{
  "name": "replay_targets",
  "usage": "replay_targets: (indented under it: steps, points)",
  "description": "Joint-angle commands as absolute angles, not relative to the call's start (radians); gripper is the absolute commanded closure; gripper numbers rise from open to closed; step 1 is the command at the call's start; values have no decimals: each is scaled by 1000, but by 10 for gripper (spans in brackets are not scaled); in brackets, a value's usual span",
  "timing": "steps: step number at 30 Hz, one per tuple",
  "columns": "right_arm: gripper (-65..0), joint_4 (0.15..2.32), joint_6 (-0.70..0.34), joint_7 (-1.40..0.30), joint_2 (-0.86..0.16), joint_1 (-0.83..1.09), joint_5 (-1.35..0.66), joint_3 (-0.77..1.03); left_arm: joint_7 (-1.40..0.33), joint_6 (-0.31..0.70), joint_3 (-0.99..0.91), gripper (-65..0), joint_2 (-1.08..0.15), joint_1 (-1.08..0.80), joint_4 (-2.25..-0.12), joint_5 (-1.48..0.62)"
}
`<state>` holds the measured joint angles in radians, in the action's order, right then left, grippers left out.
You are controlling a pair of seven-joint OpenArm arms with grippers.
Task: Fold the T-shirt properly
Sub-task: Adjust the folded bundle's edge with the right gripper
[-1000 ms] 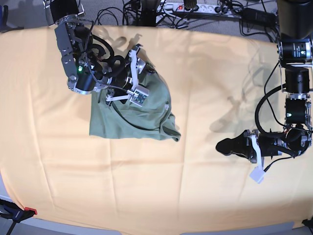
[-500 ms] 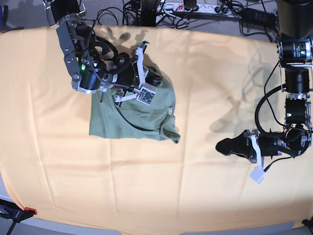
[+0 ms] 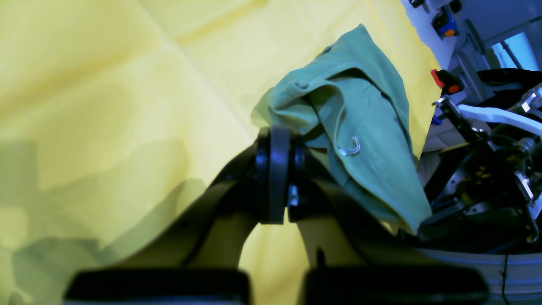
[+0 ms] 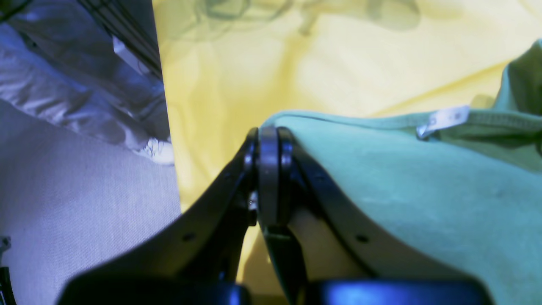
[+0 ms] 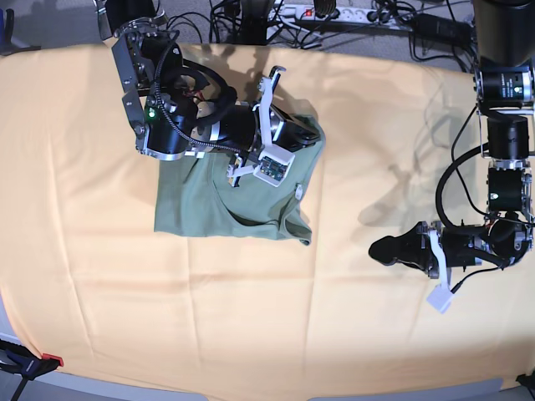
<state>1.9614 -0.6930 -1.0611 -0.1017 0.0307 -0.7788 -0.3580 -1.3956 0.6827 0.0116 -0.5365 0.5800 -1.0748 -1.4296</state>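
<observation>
The sage-green T-shirt [image 5: 219, 205] lies partly folded on the orange-yellow tablecloth [image 5: 251, 317], left of centre. My right gripper [image 5: 311, 127] is shut on the shirt's upper edge and holds it lifted at the shirt's right side. In the right wrist view the fingers [image 4: 268, 169] are pressed together with the shirt [image 4: 402, 182] draped beside them and the white neck tag [image 4: 444, 118] showing. My left gripper [image 5: 378, 248] is shut and empty, well above the cloth to the right of the shirt. In the left wrist view, this gripper [image 3: 274, 169] points toward the shirt [image 3: 368, 127].
A power strip [image 5: 334, 12] and cables lie along the table's far edge. An orange-tipped clamp [image 5: 42, 361] holds the cloth at the front left corner. The right arm [image 3: 478, 182] shows at the right side of the left wrist view.
My right gripper has moved to the right with the shirt's upper edge, pulling that part across toward the shirt's right side. The left arm has not moved.
</observation>
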Motion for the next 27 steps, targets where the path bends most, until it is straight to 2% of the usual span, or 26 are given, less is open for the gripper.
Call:
replay_targets:
  steps: [1, 6, 7, 10, 11, 12, 15, 17, 18, 21, 27]
  points:
    - [0, 1975, -698, -1030, -93, 14, -787, -356, -1389, 688, 5, 0, -551, 612, -1091, -1457]
    - [0, 1975, -698, -1032, -89, 15, -781, -356, -1389, 688, 5, 0, -551, 612, -1091, -1457]
    - [-39, 1975, -698, -1031, -89, 17, -784, -356, -1389, 688, 5, 0, -551, 612, -1091, -1457]
    - [-326, 1975, -698, -1031, -89, 17, -827, -356, -1389, 688, 5, 0, -551, 612, -1091, -1457]
    - [-385, 1975, -698, -1030, -89, 16, -853, -356, -1389, 688, 5, 0, -551, 612, -1091, -1457]
    - [-403, 1975, -698, -1031, -89, 10, -887, -356, -1389, 688, 5, 0, -551, 612, -1091, -1456]
    - [-402, 1976, -698, -1031, -89, -39, -954, -352, -1389, 689, 5, 0, -551, 612, -1091, -1451]
    - [-352, 1976, -698, -1031, -89, -81, -937, -335, -1391, 689, 5, 0, -552, 612, -1091, -1449]
    - [-284, 1976, -698, -1031, -89, -99, -915, -319, -1395, 689, 5, 0, -552, 612, -1091, -1450]
    - [0, 1975, -698, -1021, -89, -137, -810, -263, -1396, 689, 5, 0, -555, 612, -1091, -1450]
    - [0, 1891, -698, -826, -89, -144, -580, -223, -1396, 688, 5, 0, -575, 612, -1091, -1451]
